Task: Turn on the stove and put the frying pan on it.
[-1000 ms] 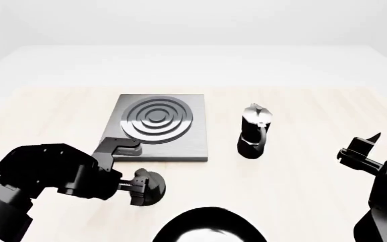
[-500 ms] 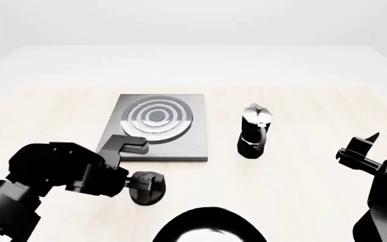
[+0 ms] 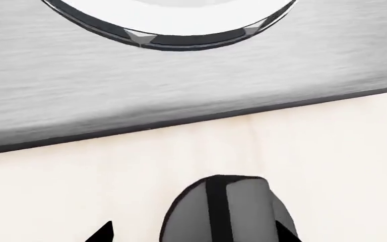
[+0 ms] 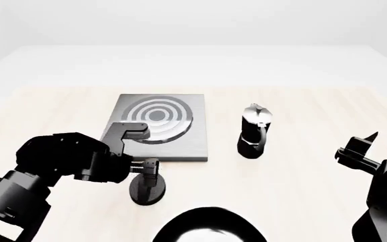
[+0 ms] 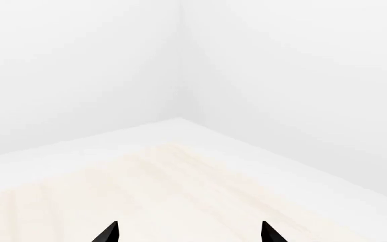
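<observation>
While the left gripper hangs low over the knob, its fingers stand on both sides of the ridge, and in the left wrist view the ridge sits between the two dark fingertips. Whether the fingers already press the ridge or only stand close to it, I cannot tell. This knob lies on the pale wooden table, just in front of the stove, near its front edge but apart from it. On the stove the ring burner is bare. At the bottom edge of the head view the pan shows only partly, black with a pale shine inside; it lies on the table in front of the knob, and its handle is out of view. To the right of the stove stands a moka pot, upright. Far at the right side the right gripper is raised above the table, its fingers wide apart and holding nothing.
</observation>
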Motion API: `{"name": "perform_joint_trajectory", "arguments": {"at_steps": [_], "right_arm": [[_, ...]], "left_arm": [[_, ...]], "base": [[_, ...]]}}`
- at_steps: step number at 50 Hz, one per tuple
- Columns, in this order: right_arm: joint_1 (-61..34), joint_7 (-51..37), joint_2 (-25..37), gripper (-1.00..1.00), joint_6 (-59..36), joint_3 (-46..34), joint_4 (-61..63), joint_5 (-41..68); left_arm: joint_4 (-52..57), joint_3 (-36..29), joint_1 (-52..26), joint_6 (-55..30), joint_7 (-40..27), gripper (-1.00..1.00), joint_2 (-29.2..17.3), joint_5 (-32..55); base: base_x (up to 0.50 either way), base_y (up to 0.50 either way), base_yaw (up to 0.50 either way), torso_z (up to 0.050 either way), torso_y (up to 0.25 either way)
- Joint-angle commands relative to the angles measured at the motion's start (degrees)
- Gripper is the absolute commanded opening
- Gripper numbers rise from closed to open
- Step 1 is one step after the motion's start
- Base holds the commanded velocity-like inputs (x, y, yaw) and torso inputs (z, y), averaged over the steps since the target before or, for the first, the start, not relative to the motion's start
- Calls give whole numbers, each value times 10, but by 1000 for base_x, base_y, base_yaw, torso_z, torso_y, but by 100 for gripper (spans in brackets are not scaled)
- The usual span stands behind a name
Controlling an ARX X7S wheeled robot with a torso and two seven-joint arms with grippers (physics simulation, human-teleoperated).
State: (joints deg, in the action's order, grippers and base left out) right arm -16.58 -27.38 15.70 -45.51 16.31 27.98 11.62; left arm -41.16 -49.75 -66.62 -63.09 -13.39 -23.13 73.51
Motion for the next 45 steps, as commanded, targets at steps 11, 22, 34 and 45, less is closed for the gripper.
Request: {"name": "perform_joint_trajectory", "arguments": {"at_steps": [11, 22, 34, 45], "right_arm": [[0, -2, 3, 100, 0, 0, 0, 5], [-1, -4, 3, 100, -1, -3, -2, 6], [-1, -6, 4, 100, 2, -10, -6, 6], [0, -5, 4, 100, 3, -10, -8, 9]], "left_arm": [[-57, 23, -21, 38, -31, 100, 12, -22], [208, 166, 9, 8, -276, 100, -81, 156], [384, 191, -124, -106, -534, 100, -181, 403], [470, 193, -163, -231, -407, 100, -240, 377]], "base": [[0, 0, 0, 0, 0], [0, 0, 0, 0, 0], [0, 0, 0, 0, 0], [0, 0, 0, 0, 0]]}}
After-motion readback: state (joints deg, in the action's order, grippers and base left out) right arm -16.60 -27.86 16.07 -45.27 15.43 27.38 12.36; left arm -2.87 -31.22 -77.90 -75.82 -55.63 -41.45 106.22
